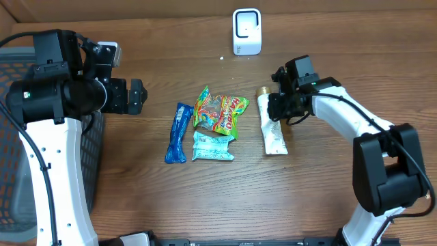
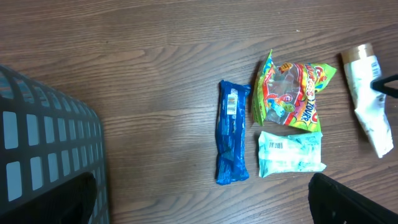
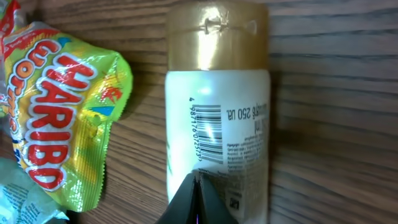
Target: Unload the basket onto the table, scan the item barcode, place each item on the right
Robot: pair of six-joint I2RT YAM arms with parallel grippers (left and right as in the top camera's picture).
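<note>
The step in hand looks like the pick-up of the item to be scanned. The right pincer (image 3: 198,200) hangs over the white tube (image 1: 274,131), which lies flat on the bench (image 1: 328,55) right of its middle, with its gold cap (image 3: 217,34) toward the far edge. The pincer is clenched, its two tips pressed into one point with nothing between them. In the right wrist view that point sits over the tube's body just below the barcode (image 3: 208,132), though I cannot tell whether it touches the tube or hovers above it. The barcode faces up. The scanner (image 1: 246,31) stands at the far edge near the middle, well apart from the tube.

The left pincer (image 1: 139,96) is released, jaws wide and holding nothing, near the left edge beside the black basket (image 1: 13,150). Between the arms lie a blue bar (image 1: 177,133), a Haribo bag (image 1: 220,111) just beside the tube, and a teal pack (image 1: 212,147) on the bag's near side.

Next, as I judge it, the right pincer must open, straddle the tube across its width and close on it. It can then lift the tube and turn the barcode toward the scanner; the bag close by leaves little room on that side
</note>
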